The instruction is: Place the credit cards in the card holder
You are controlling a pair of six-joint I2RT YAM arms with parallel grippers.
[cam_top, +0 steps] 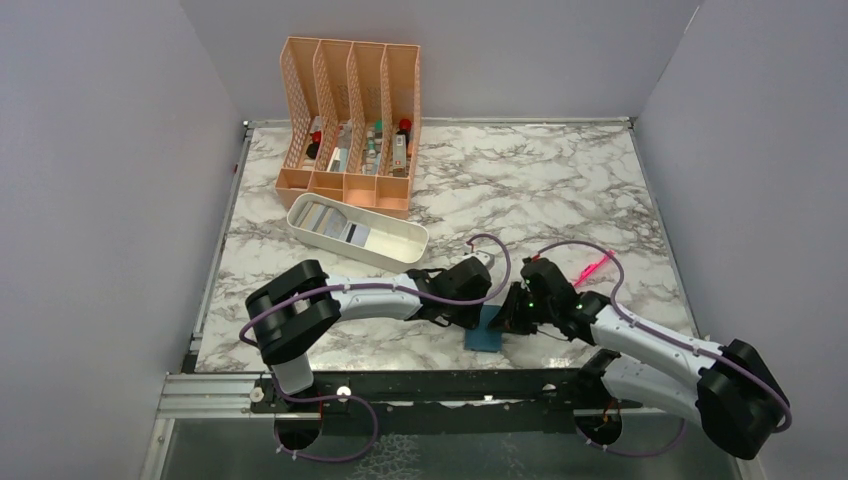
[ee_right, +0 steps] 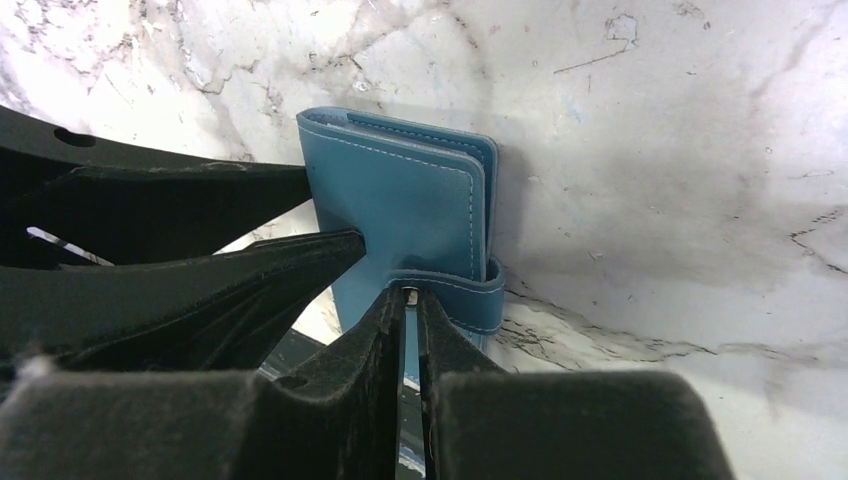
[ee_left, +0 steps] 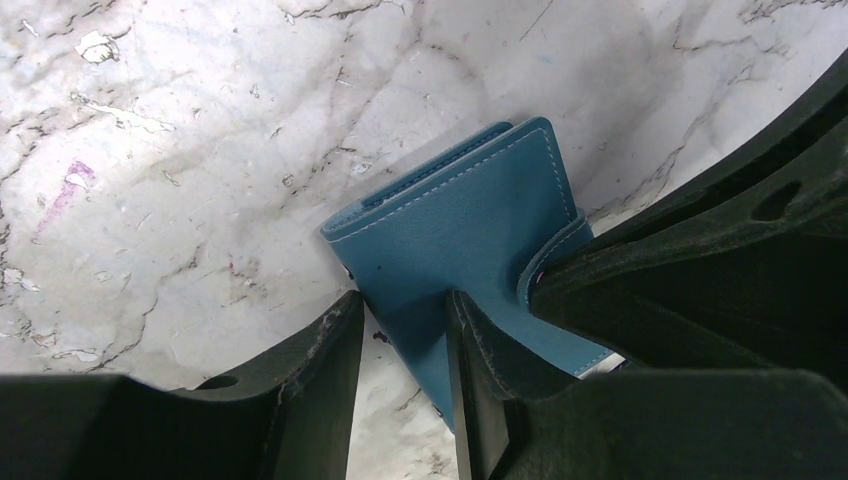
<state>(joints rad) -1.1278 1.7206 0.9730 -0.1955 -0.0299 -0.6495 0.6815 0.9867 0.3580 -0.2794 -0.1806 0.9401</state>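
The marble worktop [cam_top: 560,190] is filling the view, and the peach mesh organizer [cam_top: 350,110] is standing at its far left with small bottles sitting in its slots. Just in front of it the long white tray [cam_top: 405,245] is lying at an angle, and the credit cards [cam_top: 328,218] are resting inside its left end, well apart from the action.

Both arms are reaching in low to meet near the front edge of the worktop, where the card holder [cam_top: 485,338] is sitting between them. It is folded shut, teal side out. The left pincer [ee_left: 405,305] is gripping it, its fingers part-way apart with one on each side of the holder's edge and one pressing on the front cover. The right pincer [ee_right: 410,295] is pinching in from the other side, with its fingers drawn almost together on the holder's strap [ee_right: 470,295], right at its free end on the front cover. Whether the holder is lifted or touching the marble, I cannot tell.
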